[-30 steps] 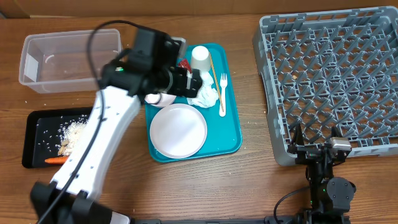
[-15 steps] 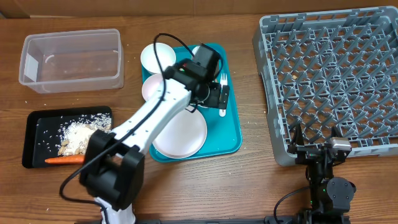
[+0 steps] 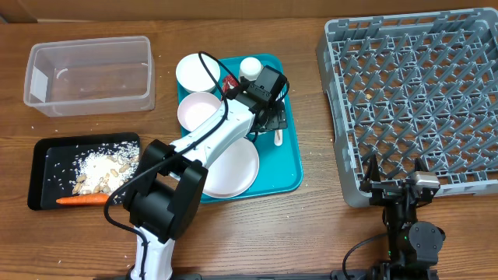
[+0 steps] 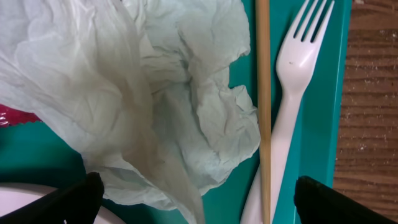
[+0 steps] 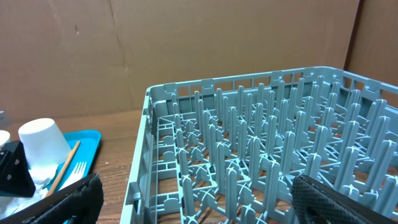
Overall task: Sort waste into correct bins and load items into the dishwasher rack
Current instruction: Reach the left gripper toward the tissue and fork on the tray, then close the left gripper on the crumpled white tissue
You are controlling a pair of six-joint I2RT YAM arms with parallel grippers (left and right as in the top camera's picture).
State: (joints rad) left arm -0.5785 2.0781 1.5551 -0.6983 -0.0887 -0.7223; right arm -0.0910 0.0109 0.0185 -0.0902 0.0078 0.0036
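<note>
Wooden table [image 3: 311, 233], left gripper [image 4: 196, 190] spread wide over the crumpled napkin [image 4: 124, 93]; I'd drop straight, pinch its bulk, dodging the fork [image 4: 295, 87] and chopstick [image 4: 263, 93].

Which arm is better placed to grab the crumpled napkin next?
Left. The left tool, open, hangs directly over the napkin on the teal tray. The right tool, also open, sits at the rack's near edge, far from the tray.
</note>
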